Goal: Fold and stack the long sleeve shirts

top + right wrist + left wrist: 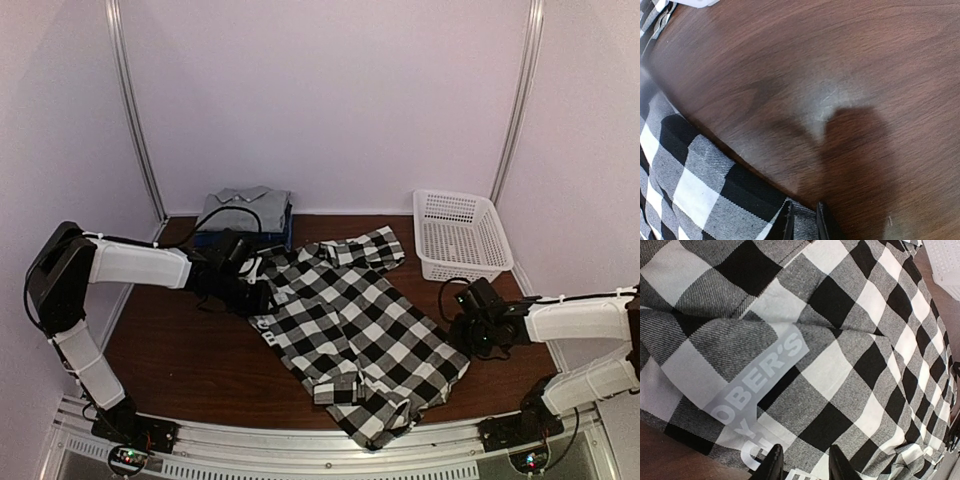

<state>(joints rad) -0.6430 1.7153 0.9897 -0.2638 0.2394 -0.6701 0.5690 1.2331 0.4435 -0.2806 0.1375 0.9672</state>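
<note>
A large black-and-white check shirt (360, 330) lies spread across the middle of the brown table (180, 350), its hem bunched toward the near edge. My left gripper (252, 292) sits at its left edge by the collar. In the left wrist view its fingers (771, 465) stand partly apart with a fold of the check shirt (840, 340) between them, next to a grey lettered strip (760, 385). My right gripper (468, 335) is at the shirt's right edge. There its narrow jaws (802, 222) stand slightly open at the hem of the check shirt (690, 185).
At the back left sits a folded pile, a grey shirt (245, 203) on top of a blue one (215, 238). A white lattice basket (460, 235) stands at the back right. White walls with metal rails close in the table.
</note>
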